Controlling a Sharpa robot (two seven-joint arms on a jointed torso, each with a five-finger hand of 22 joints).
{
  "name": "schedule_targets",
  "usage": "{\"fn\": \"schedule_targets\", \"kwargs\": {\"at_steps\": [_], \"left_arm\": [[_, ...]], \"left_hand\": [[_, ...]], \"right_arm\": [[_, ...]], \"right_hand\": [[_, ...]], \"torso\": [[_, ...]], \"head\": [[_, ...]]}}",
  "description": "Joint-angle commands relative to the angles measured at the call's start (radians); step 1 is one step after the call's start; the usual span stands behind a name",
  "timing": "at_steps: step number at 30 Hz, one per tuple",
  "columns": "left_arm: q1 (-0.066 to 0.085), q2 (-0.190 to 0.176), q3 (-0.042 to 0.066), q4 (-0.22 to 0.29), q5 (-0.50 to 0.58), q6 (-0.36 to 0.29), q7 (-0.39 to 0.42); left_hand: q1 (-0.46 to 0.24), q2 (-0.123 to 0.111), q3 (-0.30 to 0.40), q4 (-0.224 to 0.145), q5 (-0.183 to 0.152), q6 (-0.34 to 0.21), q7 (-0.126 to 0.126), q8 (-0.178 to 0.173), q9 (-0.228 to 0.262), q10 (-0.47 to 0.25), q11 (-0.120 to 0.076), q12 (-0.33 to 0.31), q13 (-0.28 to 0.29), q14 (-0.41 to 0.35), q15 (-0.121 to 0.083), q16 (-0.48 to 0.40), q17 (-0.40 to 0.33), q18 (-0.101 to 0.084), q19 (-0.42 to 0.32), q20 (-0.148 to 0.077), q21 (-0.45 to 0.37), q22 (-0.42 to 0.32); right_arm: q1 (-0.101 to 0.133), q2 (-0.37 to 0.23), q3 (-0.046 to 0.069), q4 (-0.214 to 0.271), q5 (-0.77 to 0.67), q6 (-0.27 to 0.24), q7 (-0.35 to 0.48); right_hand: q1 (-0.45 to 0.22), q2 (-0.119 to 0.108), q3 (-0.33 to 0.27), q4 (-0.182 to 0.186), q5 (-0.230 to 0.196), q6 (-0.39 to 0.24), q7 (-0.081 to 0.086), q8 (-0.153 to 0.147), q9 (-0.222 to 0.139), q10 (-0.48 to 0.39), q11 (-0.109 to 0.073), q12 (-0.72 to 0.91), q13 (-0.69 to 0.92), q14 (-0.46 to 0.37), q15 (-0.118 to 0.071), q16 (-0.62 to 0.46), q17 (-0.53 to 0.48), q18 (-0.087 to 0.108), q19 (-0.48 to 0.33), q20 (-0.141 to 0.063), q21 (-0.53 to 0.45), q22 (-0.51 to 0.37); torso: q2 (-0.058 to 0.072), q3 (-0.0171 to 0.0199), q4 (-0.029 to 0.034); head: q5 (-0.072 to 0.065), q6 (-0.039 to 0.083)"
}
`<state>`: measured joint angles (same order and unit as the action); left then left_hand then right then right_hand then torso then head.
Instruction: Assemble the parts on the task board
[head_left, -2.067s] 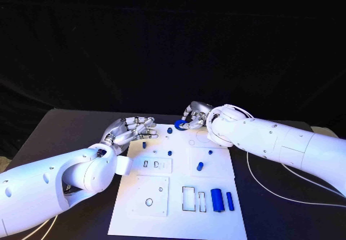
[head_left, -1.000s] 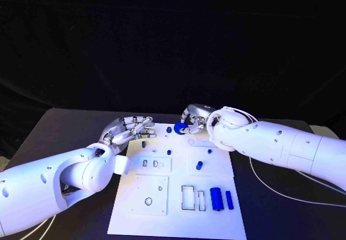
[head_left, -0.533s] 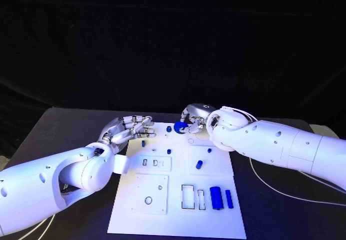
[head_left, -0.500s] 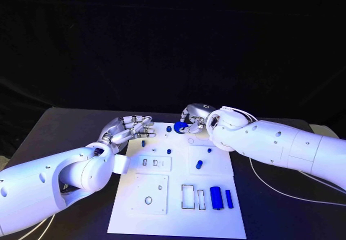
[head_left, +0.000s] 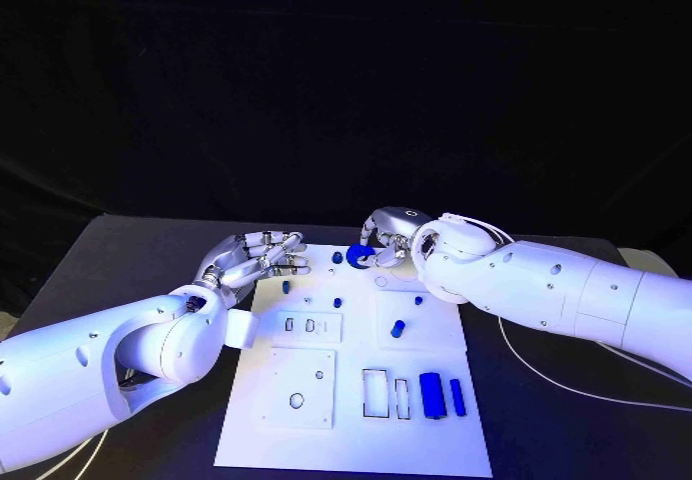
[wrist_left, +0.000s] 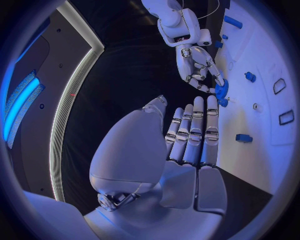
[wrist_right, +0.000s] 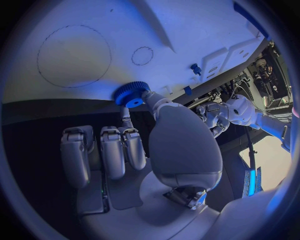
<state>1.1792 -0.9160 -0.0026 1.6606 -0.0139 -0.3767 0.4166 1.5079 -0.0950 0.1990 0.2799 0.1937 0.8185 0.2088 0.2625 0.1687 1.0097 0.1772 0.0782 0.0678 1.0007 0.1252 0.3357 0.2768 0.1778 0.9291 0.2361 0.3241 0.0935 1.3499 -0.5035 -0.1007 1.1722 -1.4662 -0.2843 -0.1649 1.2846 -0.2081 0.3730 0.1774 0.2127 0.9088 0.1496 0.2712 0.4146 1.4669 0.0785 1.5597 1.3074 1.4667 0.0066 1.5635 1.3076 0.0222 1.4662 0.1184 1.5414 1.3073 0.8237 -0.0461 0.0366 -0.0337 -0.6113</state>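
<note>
Upper centre of head view: right hand (head_left: 387, 236) pinches blue gear (head_left: 359, 254) at task board (head_left: 361, 430) far edge; left hand (head_left: 260, 258), fingers spread and holding nothing, hovers farther left.

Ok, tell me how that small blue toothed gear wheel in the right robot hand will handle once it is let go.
The small blue toothed gear wheel is round, so on edge it may roll. It looks rigid, probably light plastic. The right robot hand pinches it by the toothed rim, which likely aids grip.
</note>
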Motion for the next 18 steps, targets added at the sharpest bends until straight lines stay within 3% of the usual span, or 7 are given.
{"fn": "schedule_targets", "kwargs": {"at_steps": [1, 10, 18], "left_arm": [[0.001, 0.001, 0.001, 0.002, -0.001, 0.002, 0.005], [0.001, 0.001, 0.001, -0.001, -0.002, -0.001, 0.006], [0.001, 0.001, 0.001, -0.003, -0.002, 0.0, 0.007]], "left_hand": [[-0.009, 0.001, 0.007, 0.001, -0.004, -0.007, 0.029, -0.004, -0.001, 0.0, 0.005, -0.002, -0.001, 0.001, 0.004, -0.005, 0.001, 0.006, 0.009, 0.001, 0.0, -0.002], [-0.008, 0.001, 0.008, 0.0, -0.004, -0.007, 0.029, -0.004, -0.002, 0.0, 0.005, -0.003, -0.001, 0.001, 0.004, -0.005, 0.002, 0.006, 0.009, 0.001, 0.0, -0.002], [-0.008, 0.0, 0.008, 0.0, -0.004, -0.007, 0.029, -0.004, -0.002, 0.0, 0.005, -0.003, -0.001, 0.001, 0.004, -0.005, 0.002, 0.006, 0.009, 0.001, 0.0, -0.002]], "right_arm": [[-0.009, -0.002, -0.006, 0.005, 0.004, -0.018, -0.002], [-0.01, -0.014, -0.006, 0.024, -0.008, -0.102, -0.015], [-0.01, -0.043, -0.003, 0.072, -0.026, -0.149, -0.024]], "right_hand": [[0.002, 0.014, 0.008, -0.001, 0.003, 0.012, -0.002, 0.008, 0.004, 0.098, -0.009, 0.006, 0.257, 0.1, -0.006, 0.003, 0.242, -0.014, 0.086, -0.01, 0.007, 0.237], [-0.002, 0.011, 0.009, 0.0, 0.002, 0.015, -0.003, 0.007, 0.006, 0.102, -0.012, 0.009, 0.261, 0.1, -0.009, 0.003, 0.243, -0.016, 0.091, -0.012, 0.012, 0.244], [-0.003, 0.008, 0.008, 0.0, -0.002, 0.015, -0.004, 0.006, 0.006, 0.102, -0.012, 0.01, 0.261, 0.1, -0.009, 0.003, 0.244, -0.017, 0.093, -0.013, 0.015, 0.247]], "torso": [[0.0, -0.0001, 0.001], [0.0, -0.0005, 0.0006], [-0.001, -0.0003, -0.0002]], "head": [[0.0, 0.0], [-0.001, 0.001], [0.002, 0.002]]}}
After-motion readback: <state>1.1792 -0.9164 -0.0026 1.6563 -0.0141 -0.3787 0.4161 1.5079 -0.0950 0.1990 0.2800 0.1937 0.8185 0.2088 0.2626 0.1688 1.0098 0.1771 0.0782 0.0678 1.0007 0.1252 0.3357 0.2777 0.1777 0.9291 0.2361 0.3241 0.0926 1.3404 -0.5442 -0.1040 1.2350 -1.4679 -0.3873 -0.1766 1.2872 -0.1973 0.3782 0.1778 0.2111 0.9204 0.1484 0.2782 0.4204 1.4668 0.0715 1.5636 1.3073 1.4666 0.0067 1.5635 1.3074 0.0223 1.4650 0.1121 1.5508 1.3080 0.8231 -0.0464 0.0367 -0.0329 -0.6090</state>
